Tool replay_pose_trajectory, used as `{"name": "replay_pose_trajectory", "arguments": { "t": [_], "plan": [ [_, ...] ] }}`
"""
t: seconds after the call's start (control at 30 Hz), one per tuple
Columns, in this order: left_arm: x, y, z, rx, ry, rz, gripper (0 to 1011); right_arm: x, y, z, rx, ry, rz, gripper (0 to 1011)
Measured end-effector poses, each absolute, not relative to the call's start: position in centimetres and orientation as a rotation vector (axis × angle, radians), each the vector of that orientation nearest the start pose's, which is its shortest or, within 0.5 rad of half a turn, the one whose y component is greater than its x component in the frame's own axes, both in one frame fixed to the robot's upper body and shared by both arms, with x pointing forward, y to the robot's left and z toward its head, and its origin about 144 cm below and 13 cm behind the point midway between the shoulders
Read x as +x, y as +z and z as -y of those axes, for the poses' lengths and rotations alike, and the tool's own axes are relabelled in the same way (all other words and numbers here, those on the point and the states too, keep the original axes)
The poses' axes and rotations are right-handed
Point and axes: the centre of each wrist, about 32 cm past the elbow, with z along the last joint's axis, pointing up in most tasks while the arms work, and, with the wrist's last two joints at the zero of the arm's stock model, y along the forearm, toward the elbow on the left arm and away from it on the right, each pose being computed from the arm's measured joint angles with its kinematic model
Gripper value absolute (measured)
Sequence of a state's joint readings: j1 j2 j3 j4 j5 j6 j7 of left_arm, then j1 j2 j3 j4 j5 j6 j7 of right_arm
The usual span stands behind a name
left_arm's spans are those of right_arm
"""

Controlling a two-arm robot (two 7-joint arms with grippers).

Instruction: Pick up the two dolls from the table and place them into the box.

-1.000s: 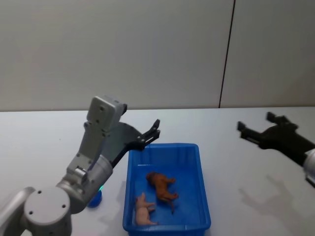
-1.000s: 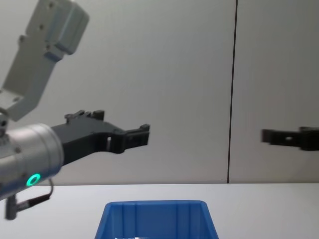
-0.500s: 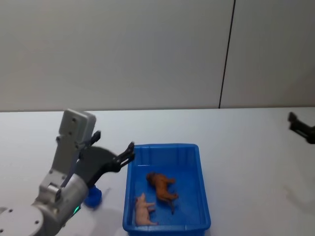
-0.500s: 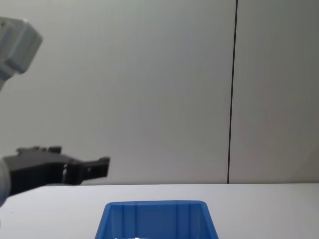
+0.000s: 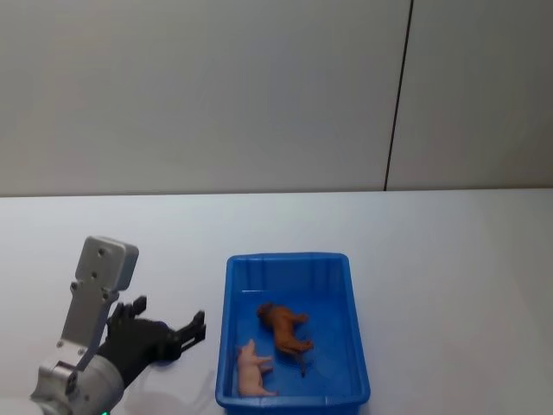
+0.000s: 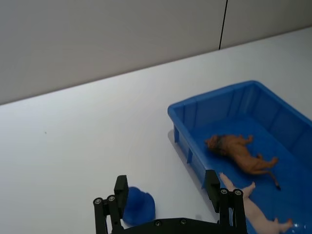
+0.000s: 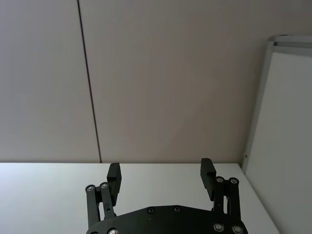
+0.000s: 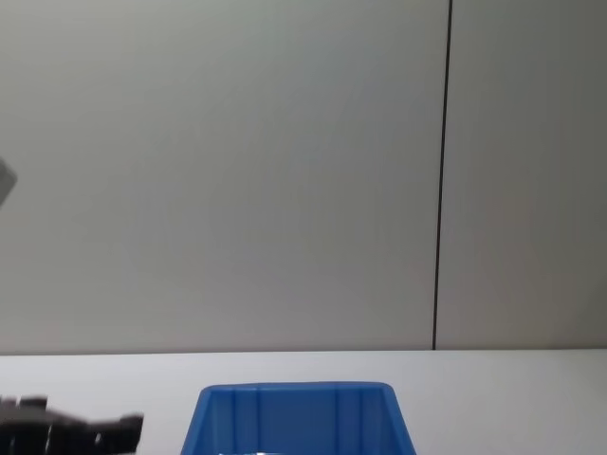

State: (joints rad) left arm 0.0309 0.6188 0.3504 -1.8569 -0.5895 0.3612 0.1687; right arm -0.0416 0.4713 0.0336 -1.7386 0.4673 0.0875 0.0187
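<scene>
We see the brown doll (image 5: 283, 327) and the pink doll (image 5: 253, 370) lying side by side inside the box (image 5: 289, 258) on the table (image 5: 449, 277). Our left gripper (image 5: 168, 315) hangs low just left of the box, spread wide and empty; our right gripper (image 7: 161, 168) gapes wide too.

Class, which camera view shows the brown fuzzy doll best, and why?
The left wrist view: the brown fuzzy doll lies large on the floor of the bright blue plastic bin, legs and tail distinct. The head view shows it smaller, beside the pale pink doll. The chest view catches the bin's rim.
</scene>
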Motion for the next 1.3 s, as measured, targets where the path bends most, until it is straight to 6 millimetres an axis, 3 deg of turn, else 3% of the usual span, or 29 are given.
{"name": "replay_pose_trajectory", "arguments": {
  "t": [0.73,1.3],
  "plan": [
    [44.0,115.9,-29.6,0.456,1.193,-0.292,1001,44.0,121.3,36.3,0.036,-1.574,0.069,1001],
    [45.9,113.8,-31.0,0.422,1.177,-0.314,1001,43.9,121.3,36.5,0.039,-1.586,0.074,1001]
  ]
}}
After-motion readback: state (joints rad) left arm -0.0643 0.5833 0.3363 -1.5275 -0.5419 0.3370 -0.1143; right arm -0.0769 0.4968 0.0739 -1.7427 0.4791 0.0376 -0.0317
